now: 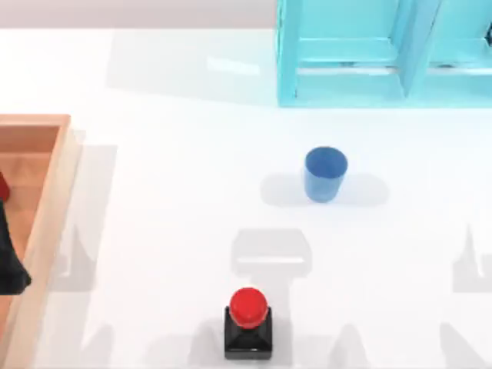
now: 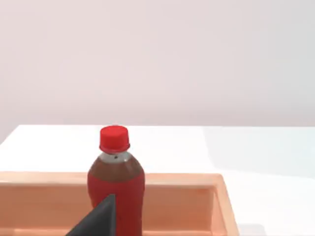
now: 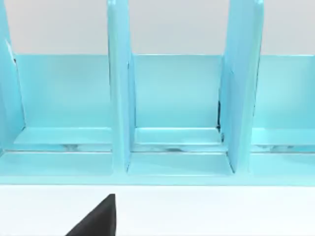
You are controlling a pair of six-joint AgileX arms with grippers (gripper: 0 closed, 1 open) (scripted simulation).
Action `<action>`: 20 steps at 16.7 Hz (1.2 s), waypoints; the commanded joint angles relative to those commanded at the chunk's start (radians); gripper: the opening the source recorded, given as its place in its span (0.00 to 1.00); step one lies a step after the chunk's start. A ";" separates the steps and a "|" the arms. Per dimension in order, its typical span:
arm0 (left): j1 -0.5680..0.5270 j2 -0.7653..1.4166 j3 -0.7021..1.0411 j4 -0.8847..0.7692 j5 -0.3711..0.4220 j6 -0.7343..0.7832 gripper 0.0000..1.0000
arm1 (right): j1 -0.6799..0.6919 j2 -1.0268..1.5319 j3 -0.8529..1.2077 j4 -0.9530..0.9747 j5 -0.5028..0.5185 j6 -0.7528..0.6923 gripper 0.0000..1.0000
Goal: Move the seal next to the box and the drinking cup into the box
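The seal [image 1: 248, 323], a red knob on a square black base, stands upright near the table's front edge, about midway across. The blue drinking cup [image 1: 325, 174] stands upright on the white table right of centre, apart from the seal. The light-brown wooden box [image 1: 48, 201] lies at the left edge, cut off by the frame. My left arm [image 1: 11, 257] shows as a dark shape over the box. A dark part of my left gripper [image 2: 98, 221] sits low in the left wrist view, facing the box wall [image 2: 187, 182]. A dark part of my right gripper [image 3: 98, 220] faces the cyan shelf.
A red bottle with a red cap [image 2: 116, 182] stands upright inside the box. A cyan-blue shelf cabinet [image 1: 384, 54] with open compartments [image 3: 177, 98] fills the back right of the table. White tabletop lies between box, seal and cup.
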 joint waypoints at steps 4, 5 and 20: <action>-0.021 0.032 0.031 -0.028 0.000 -0.021 1.00 | 0.000 0.000 0.000 0.000 0.000 0.000 1.00; -0.042 0.063 0.061 -0.055 0.000 -0.041 1.00 | 0.000 0.000 0.000 0.000 0.000 0.000 1.00; -0.704 1.342 1.091 -0.913 0.001 -0.686 1.00 | 0.000 0.000 0.000 0.000 0.000 0.000 1.00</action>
